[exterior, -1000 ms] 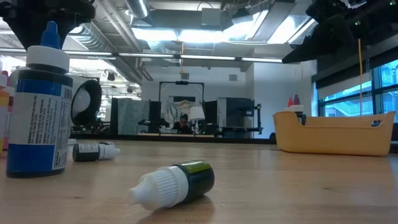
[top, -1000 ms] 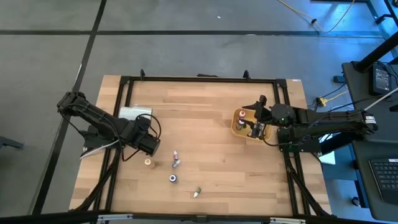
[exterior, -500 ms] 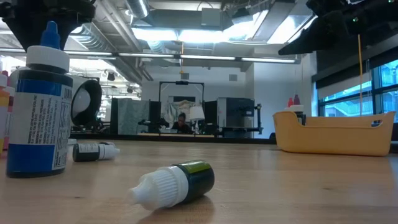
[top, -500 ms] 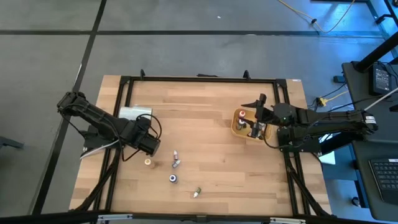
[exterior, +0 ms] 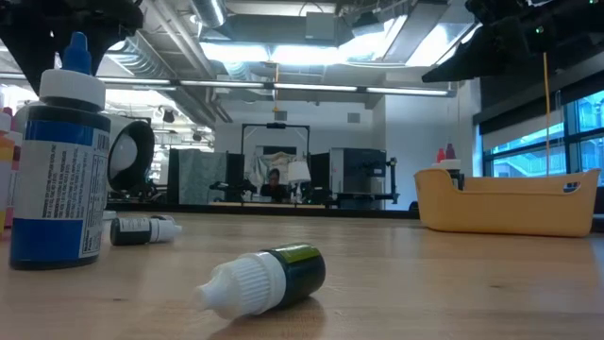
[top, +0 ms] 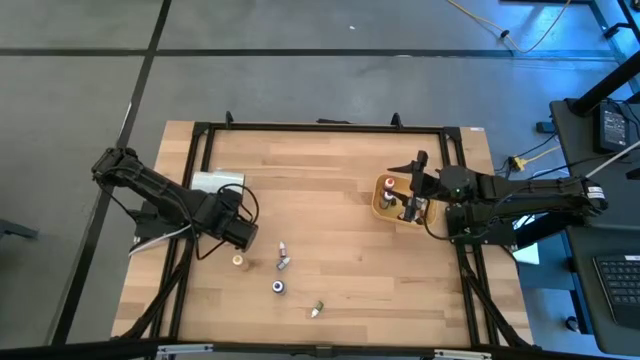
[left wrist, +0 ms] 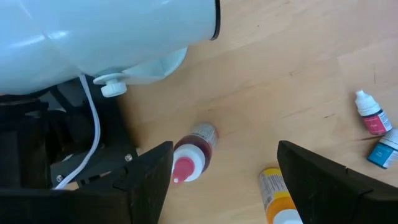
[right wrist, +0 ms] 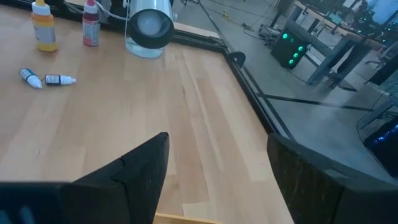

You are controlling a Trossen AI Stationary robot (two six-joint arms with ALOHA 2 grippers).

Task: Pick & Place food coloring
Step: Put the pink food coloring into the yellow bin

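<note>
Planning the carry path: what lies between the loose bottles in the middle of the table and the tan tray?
Nothing. The high view shows only bare wooden tabletop between the loose dropper bottles and the tan tray.

bare table centre (top: 330,220) — bottles (top: 281,263) clustered left

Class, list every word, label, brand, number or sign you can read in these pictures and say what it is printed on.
No text can be read for certain.
Blue bottle, low view: label lines of print, too blurred to read.
Orange bottle, left wrist view: label print too small to read.
Small dark bottle lying on the table: label unreadable.
Tan tray: small blue mark near its rim, not legible.
</note>
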